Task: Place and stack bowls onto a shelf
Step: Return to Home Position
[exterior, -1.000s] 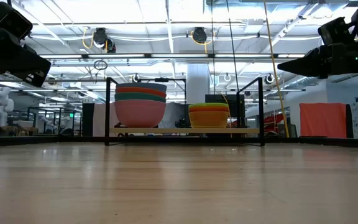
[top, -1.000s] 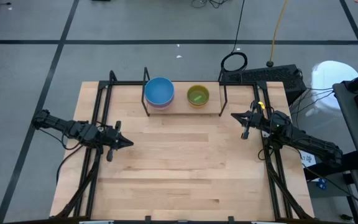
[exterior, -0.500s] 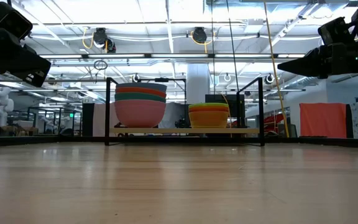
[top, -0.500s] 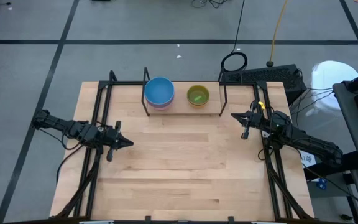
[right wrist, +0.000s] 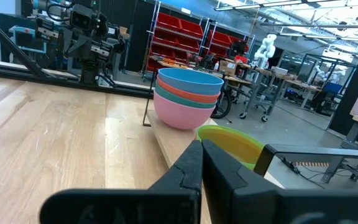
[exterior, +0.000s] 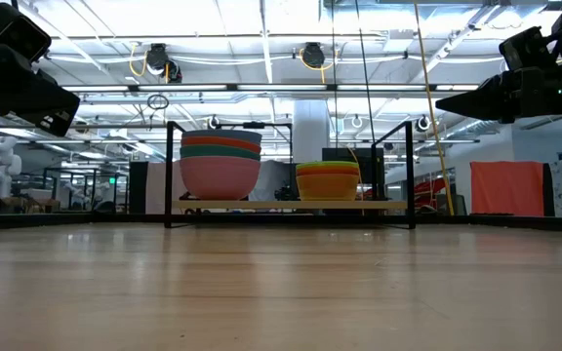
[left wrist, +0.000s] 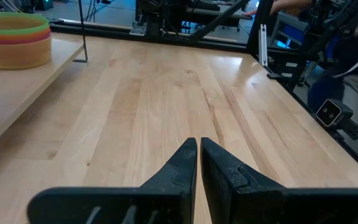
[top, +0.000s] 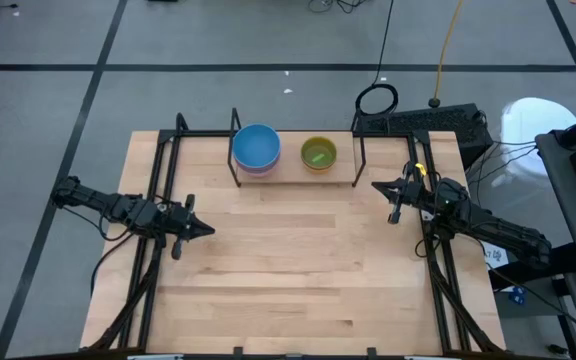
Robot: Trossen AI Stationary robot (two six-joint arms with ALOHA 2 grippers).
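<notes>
Two stacks of bowls stand by their bases on the shelf's point(top: 293, 172) wooden plank at the table's far edge. The left stack point(top: 256, 150) has blue on top, then orange-red and teal bands, with pink lowest point(exterior: 220, 161) point(right wrist: 188, 96). The right stack point(top: 318, 153) has green on top, over yellow and orange point(exterior: 328, 180) point(left wrist: 15, 38). My left gripper point(top: 208, 229) point(left wrist: 199, 149) is shut, above the table's left side. My right gripper point(top: 374, 185) point(right wrist: 201, 149) is shut, above the right side near the shelf's right end. Both hold nothing.
Black frame rails point(top: 158, 190) run along the table's left and right sides point(top: 438, 260). Bare wood point(top: 298, 260) spreads between the arms and toward the near edge. Beyond the far edge lie a cable loop point(top: 377, 98) and a dark box point(top: 423, 122).
</notes>
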